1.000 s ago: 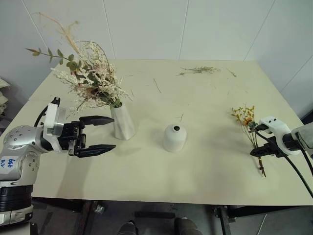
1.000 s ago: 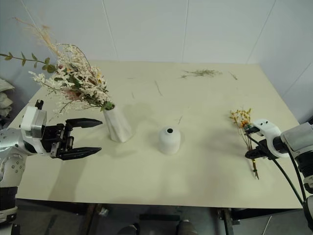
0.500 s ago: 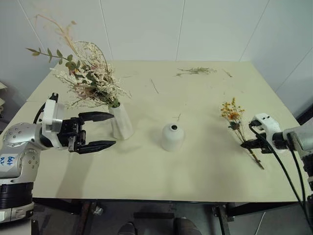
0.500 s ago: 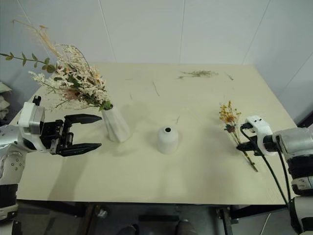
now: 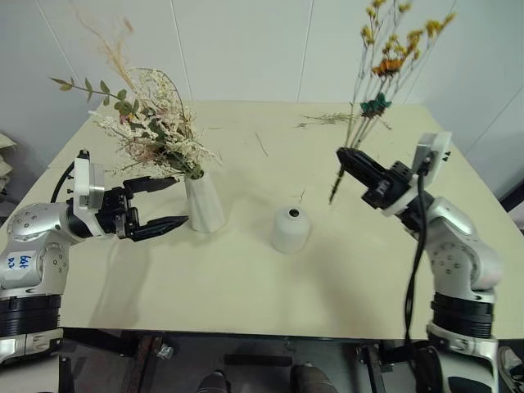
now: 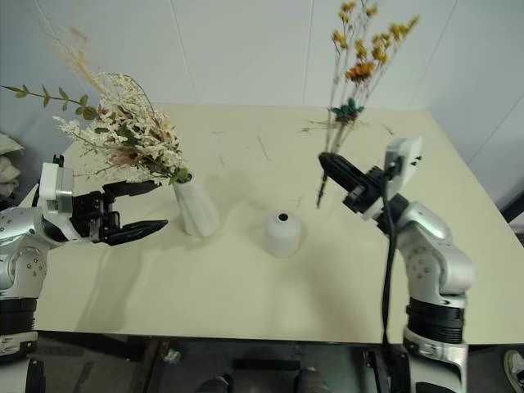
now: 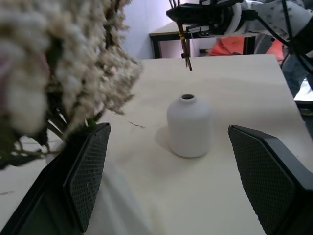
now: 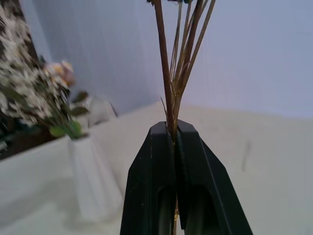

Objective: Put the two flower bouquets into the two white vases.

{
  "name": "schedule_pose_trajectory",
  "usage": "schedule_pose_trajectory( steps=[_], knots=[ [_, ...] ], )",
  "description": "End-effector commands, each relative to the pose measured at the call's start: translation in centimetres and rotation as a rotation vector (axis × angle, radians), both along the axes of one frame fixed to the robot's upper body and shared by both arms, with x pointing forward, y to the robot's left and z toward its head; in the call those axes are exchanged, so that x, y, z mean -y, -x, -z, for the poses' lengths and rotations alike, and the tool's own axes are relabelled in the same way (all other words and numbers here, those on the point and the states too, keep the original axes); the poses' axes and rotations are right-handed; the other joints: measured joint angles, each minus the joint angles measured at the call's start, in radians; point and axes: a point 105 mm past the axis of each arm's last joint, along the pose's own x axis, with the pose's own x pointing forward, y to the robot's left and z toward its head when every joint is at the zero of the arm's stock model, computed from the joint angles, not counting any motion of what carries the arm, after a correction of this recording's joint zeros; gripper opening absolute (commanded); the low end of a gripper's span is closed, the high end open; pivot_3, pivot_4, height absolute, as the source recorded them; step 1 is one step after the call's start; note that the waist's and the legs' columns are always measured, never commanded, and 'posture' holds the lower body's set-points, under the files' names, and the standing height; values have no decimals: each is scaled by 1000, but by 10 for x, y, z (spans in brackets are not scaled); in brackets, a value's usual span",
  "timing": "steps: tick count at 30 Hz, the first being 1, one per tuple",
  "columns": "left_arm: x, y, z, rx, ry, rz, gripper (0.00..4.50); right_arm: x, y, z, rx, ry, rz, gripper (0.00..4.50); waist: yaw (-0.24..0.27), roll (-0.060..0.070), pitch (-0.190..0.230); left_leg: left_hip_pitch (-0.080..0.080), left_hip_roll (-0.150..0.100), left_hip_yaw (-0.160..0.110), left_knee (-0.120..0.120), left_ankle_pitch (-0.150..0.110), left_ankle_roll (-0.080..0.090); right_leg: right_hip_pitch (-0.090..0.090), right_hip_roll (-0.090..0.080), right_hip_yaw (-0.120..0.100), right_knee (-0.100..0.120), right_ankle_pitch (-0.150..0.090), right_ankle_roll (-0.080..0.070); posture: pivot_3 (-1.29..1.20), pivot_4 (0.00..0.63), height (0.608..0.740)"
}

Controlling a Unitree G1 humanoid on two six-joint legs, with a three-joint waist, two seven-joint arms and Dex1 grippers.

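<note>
One pale table carries everything, and on it stand two white vases. There are two bouquets and two grippers, one per arm.

The bushy bouquet of white-pink dried flowers with green leaves is the biggest of the task's things. Its stems sit in the taller tapered vase with twisted facets, on the robot's left part of the table, and its heads spread up and to the left above the vase mouth.

The left gripper hovers just beside that vase on its left, fingers spread wide with nothing between them. One finger reaches under the lowest flowers; whether it brushes them is hard to judge from here. In the left wrist view the two black fingers frame the short vase, well apart from it.

The slim bouquet of yellow-orange flowers stands nearly upright in the air, held by its thin stems low down. The right gripper is clamped tight on those stems, as the right wrist view shows, with the black fingers pressed together around them. The stem ends poke out below the grip, above and to the right of the short vase, clear of it.

The short round vase stands near the table's middle, between the two grippers, its small hole empty.

One loose dried sprig lies toward the table's far edge, with a few thin stalk scraps scattered nearer.
</note>
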Motion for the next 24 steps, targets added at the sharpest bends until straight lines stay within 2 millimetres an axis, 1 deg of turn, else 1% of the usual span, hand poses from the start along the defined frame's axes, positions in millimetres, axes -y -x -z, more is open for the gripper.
schedule_pose_trajectory(
  steps=[1, 3, 6, 8, 10, 16, 20, 24],
  knots=[
    [-5, -7, -3, 28, 45, -49, 4117, -25, 4, -7, 117, 15, -22, 7, 0, 0, 0, 0, 0, 0, 0, 0, 0, 0, 0, 0, 0, 0, 0, 0, 150, 740],
    [-4, -8, -1, 27, 54, -53, 4117, -36, 1, -2, 122, 17, -31, 7, -1, 0, 0, 0, 0, 0, 0, 0, 0, 0, 0, 0, 0, 0, 0, 0, 150, 740],
    [-2, -8, -1, 29, 55, -50, 4117, -42, 1, 0, 138, 21, -41, 7, -2, 0, 0, 0, 0, 0, 0, 0, 0, -1, 0, 0, 0, 0, 0, 0, 150, 740],
    [2, -7, -1, 27, 55, -44, 4117, -48, 1, 11, 122, 25, -59, 7, -1, 0, 0, 0, 0, 0, -1, 0, 0, -1, 0, 0, 0, 0, 0, 0, 150, 740],
    [4, -6, 0, 23, 52, -38, 4117, -50, 0, 18, 113, 26, -64, 7, -1, 0, 0, 0, 0, 0, -1, 0, 0, -1, 0, 0, 0, 0, 0, 0, 150, 740],
    [8, -2, 9, -5, 5, -7, 4117, -50, 0, 20, 107, 13, -64, 7, -3, 0, 0, 0, 0, 0, -1, 0, 0, -1, 0, 0, 1, 0, 0, 0, 150, 740],
    [11, -4, 8, -4, 5, -3, 4117, -48, 2, 22, 101, 14, -67, 7, -2, 0, 0, 0, 0, 0, -1, 0, 0, -1, 0, 0, 1, 0, -1, 0, 150, 740],
    [13, -5, 8, -4, 4, 3, 4117, -44, 4, 16, 111, 1, -59, 7, -2, 0, 0, 0, 0, 0, -1, 0, 0, -1, 0, 0, 1, 0, -1, 0, 150, 740]
  ],
)
